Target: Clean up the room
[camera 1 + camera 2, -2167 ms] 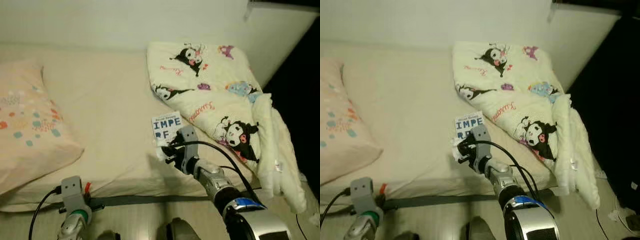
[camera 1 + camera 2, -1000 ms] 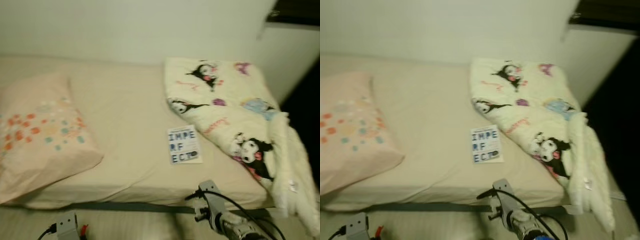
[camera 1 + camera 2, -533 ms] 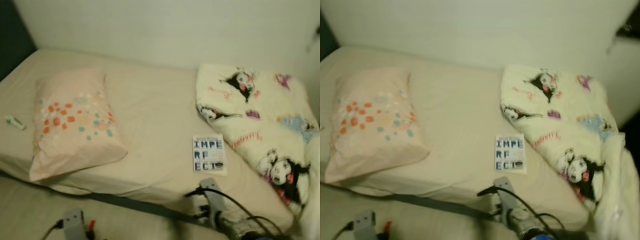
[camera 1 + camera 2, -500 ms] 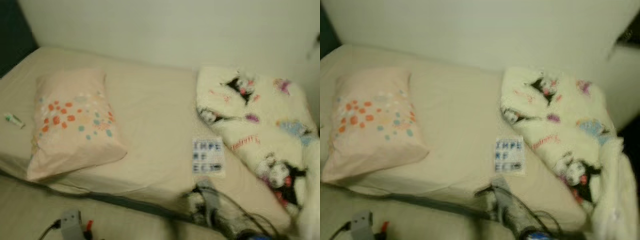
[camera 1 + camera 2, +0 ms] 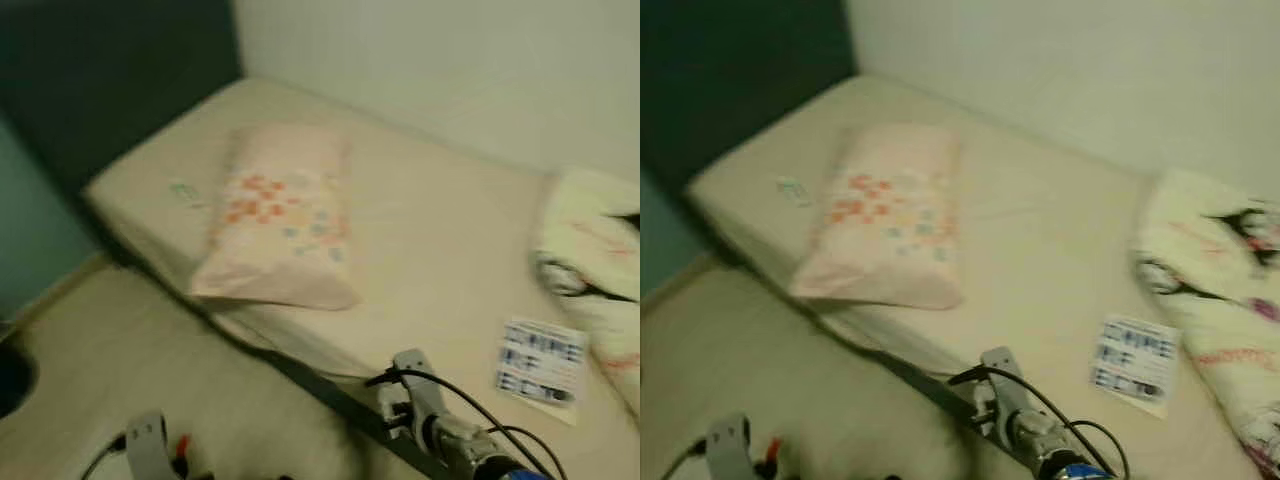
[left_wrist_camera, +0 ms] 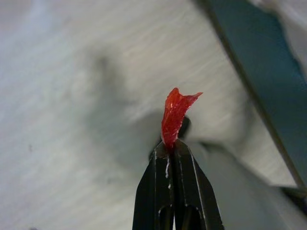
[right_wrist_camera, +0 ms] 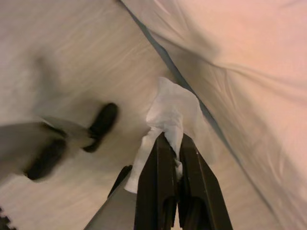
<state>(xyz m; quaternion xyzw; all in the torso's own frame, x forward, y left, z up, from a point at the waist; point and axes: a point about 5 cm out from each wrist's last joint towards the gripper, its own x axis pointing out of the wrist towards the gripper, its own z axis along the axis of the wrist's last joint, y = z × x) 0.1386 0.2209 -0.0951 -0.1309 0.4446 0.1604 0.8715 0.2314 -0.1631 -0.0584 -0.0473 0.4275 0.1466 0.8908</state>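
Note:
My right gripper is shut on a crumpled white tissue, held low beside the bed's edge. My left gripper is shut on a small red scrap above the pale wooden floor. In the eye views the right wrist hangs in front of the mattress, and the left wrist is at the bottom left. A white book with blue lettering lies flat on the beige sheet. A small green-and-white tube rests near the bed's far left corner.
A peach pillow with coloured dots lies on the bed. A cream cartoon-print blanket is heaped at the right. A dark headboard or wall stands at the left, with pale floor in front of the bed.
The whole picture has swung left, so the camera has turned. The pillow and bed corner now sit mid-frame and the blanket at the right edge. Both grippers keep their hold.

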